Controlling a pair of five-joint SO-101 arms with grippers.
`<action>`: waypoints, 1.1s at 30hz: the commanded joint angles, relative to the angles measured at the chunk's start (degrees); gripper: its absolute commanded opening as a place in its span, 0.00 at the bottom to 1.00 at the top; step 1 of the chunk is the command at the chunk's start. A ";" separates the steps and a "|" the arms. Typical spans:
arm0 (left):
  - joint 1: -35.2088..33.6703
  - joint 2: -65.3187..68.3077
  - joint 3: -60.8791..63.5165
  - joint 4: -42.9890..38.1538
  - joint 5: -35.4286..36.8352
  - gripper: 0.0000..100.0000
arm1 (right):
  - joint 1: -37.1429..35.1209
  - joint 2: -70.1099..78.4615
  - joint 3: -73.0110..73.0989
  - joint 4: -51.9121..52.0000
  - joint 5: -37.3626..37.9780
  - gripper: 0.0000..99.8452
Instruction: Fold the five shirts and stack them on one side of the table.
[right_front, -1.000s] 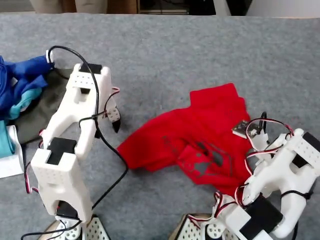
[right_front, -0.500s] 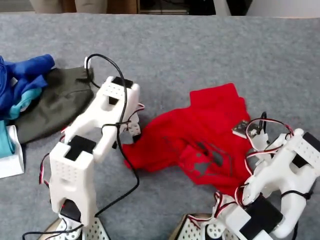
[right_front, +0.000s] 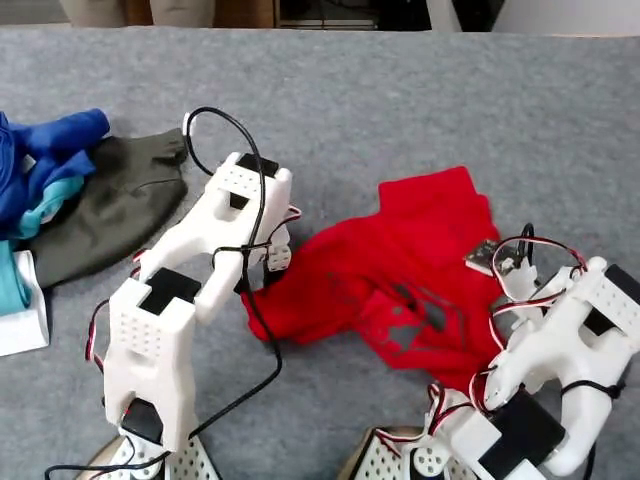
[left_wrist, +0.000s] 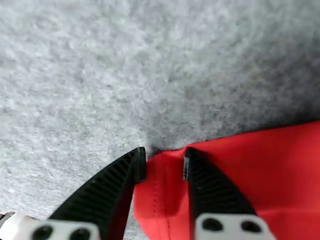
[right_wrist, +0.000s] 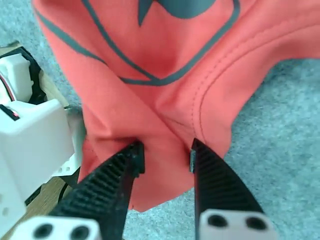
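A crumpled red cotton shirt with a dark printed graphic (right_front: 400, 270) is spread on the grey felt-covered table (right_front: 400, 100), between the two white arms. The left gripper (left_wrist: 162, 165) is set down at the shirt's outermost corner, on the side away from the right arm. Its black ribbed jaws are parted, and the hemmed red corner is seen lying between the tips, with bare grey felt just ahead of them. No clamping of the cloth can be made out there.

The right gripper (right_wrist: 165, 152) is lowered onto the opposite edge of the same shirt. Its jaws are likewise spread apart, and a raised fold of red fabric is straddled by them. A stitched hem is seen curving just beside one fingertip, and the dark graphic lies ahead of the tips. A white servo housing (right_wrist: 30, 135) is seen close beside the other jaw.

Well apart from the left gripper, on the side away from the red shirt, a loose pile is found at the table's edge. A dark olive shirt (right_front: 110, 205) lies nearest the gripper. A bright blue shirt (right_front: 50, 140) and a teal shirt (right_front: 50, 198) are bunched beyond it.
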 joint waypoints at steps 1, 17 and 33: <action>0.62 0.04 -0.26 0.00 0.79 0.12 | 0.31 -1.80 0.04 -0.44 0.26 0.17; -0.35 -0.40 -17.76 12.66 -7.21 0.06 | 0.22 -1.80 -1.19 -0.44 0.26 0.17; -10.55 -0.22 0.88 13.71 -16.35 0.16 | -5.49 -1.80 -7.16 -3.25 -1.67 0.17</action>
